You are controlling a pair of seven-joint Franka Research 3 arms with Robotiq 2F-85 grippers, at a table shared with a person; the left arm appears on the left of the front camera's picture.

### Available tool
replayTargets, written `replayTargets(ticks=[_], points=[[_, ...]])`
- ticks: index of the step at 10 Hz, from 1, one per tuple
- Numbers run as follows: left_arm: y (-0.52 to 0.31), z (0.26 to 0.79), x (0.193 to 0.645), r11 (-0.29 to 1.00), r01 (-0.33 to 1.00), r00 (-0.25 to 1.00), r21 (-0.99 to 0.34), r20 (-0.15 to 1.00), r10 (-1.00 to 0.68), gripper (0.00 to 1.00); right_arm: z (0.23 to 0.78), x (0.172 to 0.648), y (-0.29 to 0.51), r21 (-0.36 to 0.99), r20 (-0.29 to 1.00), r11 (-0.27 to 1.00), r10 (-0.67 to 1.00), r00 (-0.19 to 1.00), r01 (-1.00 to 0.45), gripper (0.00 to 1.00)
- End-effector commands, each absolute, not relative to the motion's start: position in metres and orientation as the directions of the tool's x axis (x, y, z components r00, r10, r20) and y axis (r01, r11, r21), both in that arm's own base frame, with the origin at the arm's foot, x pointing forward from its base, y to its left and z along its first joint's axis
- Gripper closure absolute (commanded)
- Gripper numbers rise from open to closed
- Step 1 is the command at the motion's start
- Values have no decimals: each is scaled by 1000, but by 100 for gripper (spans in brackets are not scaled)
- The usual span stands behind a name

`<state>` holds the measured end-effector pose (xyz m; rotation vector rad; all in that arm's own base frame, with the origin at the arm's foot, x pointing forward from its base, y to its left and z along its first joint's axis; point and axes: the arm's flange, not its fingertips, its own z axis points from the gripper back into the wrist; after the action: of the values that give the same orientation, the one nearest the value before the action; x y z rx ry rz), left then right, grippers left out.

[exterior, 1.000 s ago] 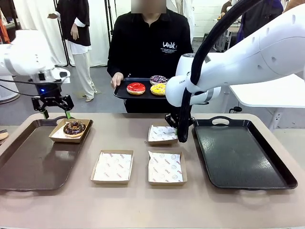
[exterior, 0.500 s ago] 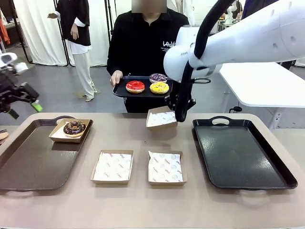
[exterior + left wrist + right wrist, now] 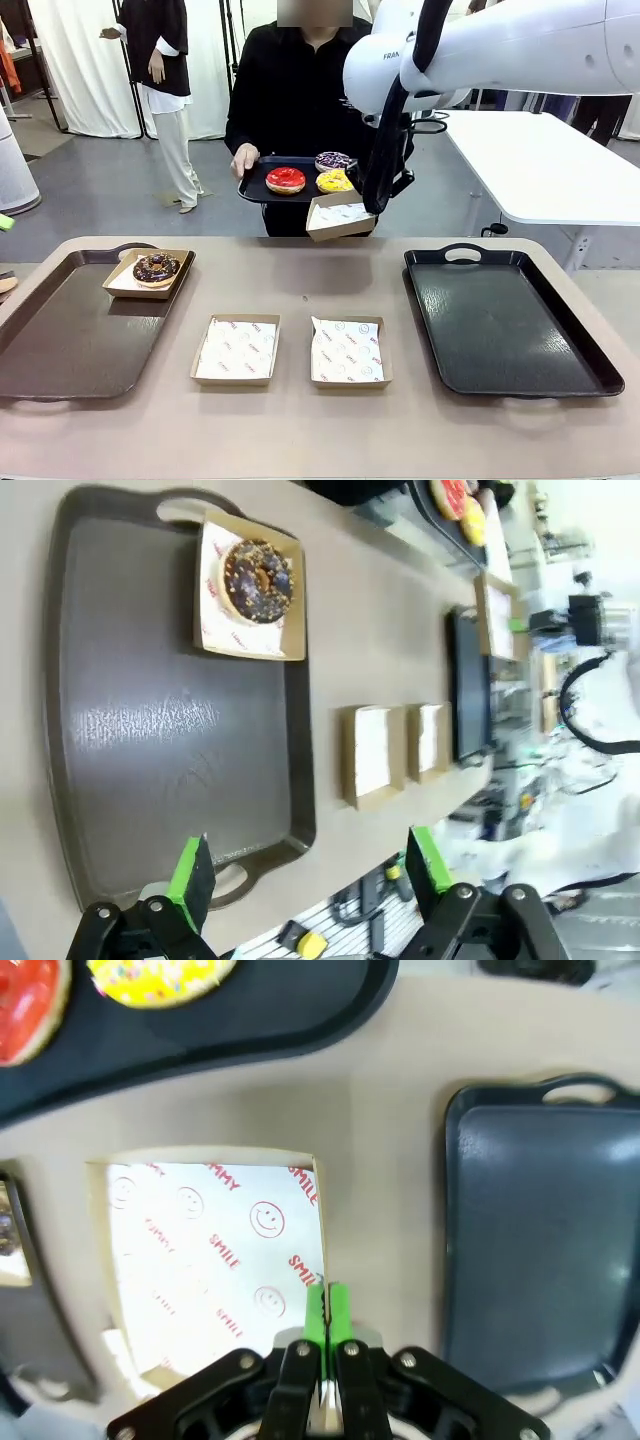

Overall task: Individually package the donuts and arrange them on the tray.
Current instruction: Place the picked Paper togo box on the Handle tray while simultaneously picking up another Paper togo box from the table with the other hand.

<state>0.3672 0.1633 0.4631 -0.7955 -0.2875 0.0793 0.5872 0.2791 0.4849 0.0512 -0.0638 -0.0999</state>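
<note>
One box (image 3: 338,214) pinched in right hand (image 3: 324,1305), covering person's tray (image 3: 256,186) rim

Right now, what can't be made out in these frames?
Front view: the right arm hides the right end of the person's tray and the pads of the right end effector on the lifted box.
Right wrist view: the red donut and yellow donut are cut off by the top edge.
Left wrist view: those donuts are tiny and blurred at the top edge; the box liner print is unreadable.
</note>
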Motion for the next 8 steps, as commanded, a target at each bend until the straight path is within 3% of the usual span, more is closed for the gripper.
replayTargets(ticks=[1,6,8], points=[[198,445,372,560,28,961,-828,176,212,0,481,601,282,22,50,989,-144,988,143,100],[220,402,404,341,-5,972,-940,75,221,0,477,604,277,19,30,986,-169,985,168,100],[211,400,397,371,-23,970,-928,69,233,0,477,599,276,48,40,990,-138,990,136,100]])
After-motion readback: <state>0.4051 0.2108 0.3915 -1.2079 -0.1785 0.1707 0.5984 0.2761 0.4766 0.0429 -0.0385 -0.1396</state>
